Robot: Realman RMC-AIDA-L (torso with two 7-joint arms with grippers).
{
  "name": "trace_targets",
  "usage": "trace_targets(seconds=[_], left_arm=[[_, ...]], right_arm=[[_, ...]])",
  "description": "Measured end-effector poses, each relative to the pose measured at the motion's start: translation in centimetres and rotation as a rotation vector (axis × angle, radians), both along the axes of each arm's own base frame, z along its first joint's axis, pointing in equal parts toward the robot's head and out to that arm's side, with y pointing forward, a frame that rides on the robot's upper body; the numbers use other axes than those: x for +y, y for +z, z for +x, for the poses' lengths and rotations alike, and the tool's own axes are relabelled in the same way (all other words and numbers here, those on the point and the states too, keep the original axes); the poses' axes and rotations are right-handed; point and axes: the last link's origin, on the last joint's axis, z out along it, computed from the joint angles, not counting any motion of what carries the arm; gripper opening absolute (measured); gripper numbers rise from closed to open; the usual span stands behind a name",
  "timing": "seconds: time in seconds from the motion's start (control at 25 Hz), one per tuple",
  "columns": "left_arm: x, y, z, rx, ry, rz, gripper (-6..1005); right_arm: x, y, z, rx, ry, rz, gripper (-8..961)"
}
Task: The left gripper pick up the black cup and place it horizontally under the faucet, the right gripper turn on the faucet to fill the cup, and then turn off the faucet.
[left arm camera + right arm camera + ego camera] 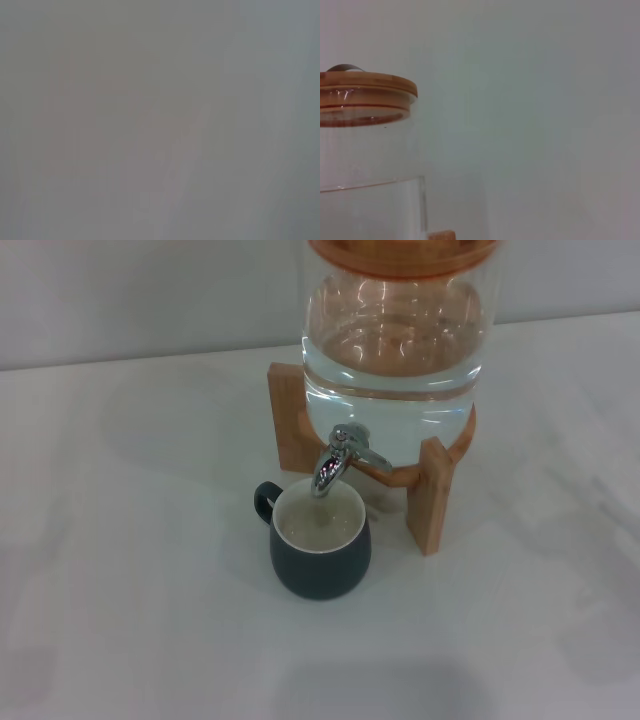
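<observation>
The black cup (pixel 320 543) stands upright on the white table (pixel 120 590) directly under the faucet (pixel 343 455) of the glass water dispenser (pixel 395 330), its handle toward the left, and it appears to hold water. Neither gripper shows in any view, so I cannot tell how their fingers stand. Judging by the filled cup, what remains is checking the lever is fully closed; the right gripper should approach it gently, without nudging the wooden stand (pixel 432 495).
</observation>
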Motion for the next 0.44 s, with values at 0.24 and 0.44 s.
trace_targets(seconds=[0.24, 0.44], left_arm=[[0.34, -0.04, 0.27, -0.026, -0.006, 0.005, 894], [0.27, 0.12, 0.2, -0.045, 0.003, 0.029, 894]], right_arm=[[0.1, 0.21, -0.11, 0.017, 0.004, 0.014, 818], [0.21, 0.25, -0.18, 0.016, 0.008, 0.02, 818]])
